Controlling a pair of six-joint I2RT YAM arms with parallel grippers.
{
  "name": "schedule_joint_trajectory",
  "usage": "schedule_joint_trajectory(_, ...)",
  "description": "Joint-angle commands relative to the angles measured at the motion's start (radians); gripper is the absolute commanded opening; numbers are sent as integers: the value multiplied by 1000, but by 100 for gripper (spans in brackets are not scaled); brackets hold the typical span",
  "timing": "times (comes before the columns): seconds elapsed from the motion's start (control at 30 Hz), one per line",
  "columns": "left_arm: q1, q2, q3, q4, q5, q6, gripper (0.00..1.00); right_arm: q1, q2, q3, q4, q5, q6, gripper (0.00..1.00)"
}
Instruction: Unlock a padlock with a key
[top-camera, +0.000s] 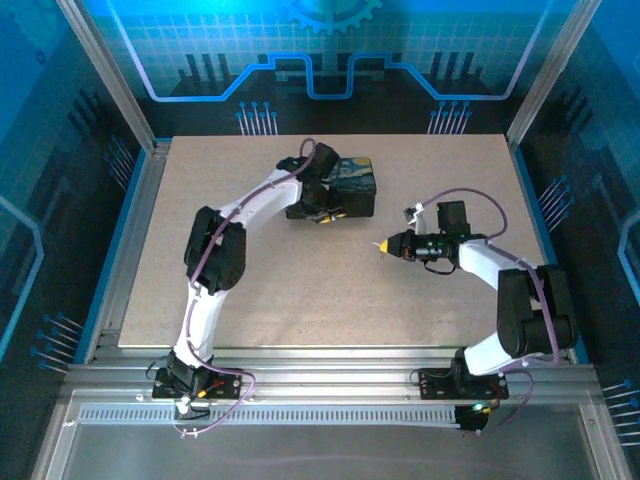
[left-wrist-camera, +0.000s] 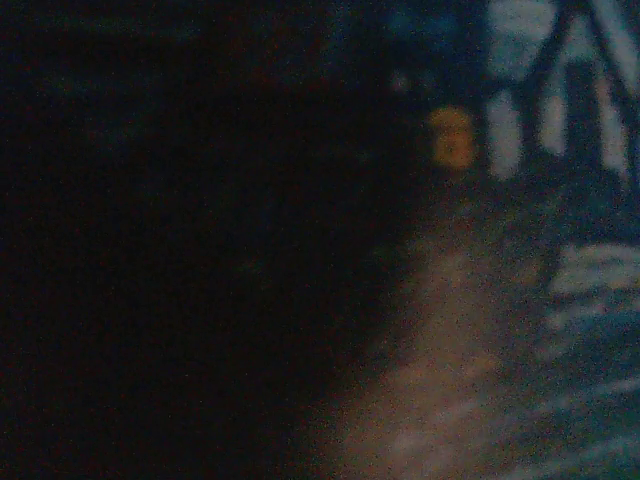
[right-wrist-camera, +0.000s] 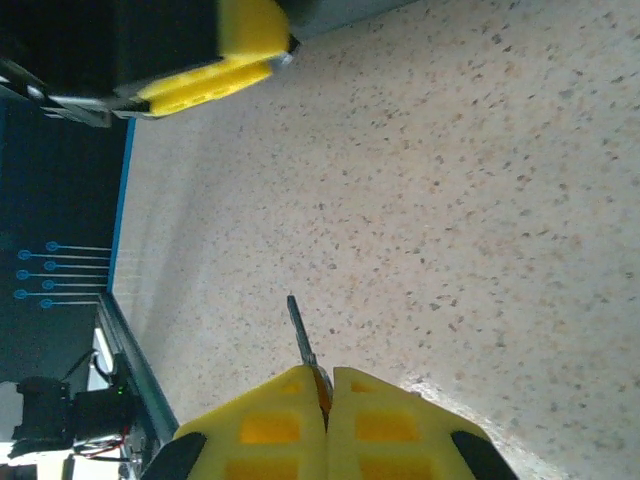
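My right gripper (right-wrist-camera: 325, 372) is shut on the key (right-wrist-camera: 300, 335), a thin silvery blade that sticks out between the yellow fingertips (right-wrist-camera: 270, 425) above the bare table. In the top view the right gripper (top-camera: 383, 246) hovers at mid-table and points left. My left gripper (top-camera: 322, 212) is pressed against the front of the dark box with the swirly blue-and-yellow lid (top-camera: 352, 176). Its yellow fingers (right-wrist-camera: 205, 82) lie close together beside the dark box (right-wrist-camera: 110, 40) in the right wrist view. I cannot make out the padlock; the left gripper hides that spot. The left wrist view is dark and blurred.
The speckled beige table top (top-camera: 300, 290) stretches between the grippers and the near edge. A blue-edged aluminium frame (top-camera: 140, 215) borders the table on the left. A blurred yellow spot (left-wrist-camera: 450, 136) shows far off in the left wrist view.
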Motion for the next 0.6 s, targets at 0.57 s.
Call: schedule_joint_trajectory(0.57,-17,-307,-246,277,488,-464,0,95,-199,-107,345,-69,118,0)
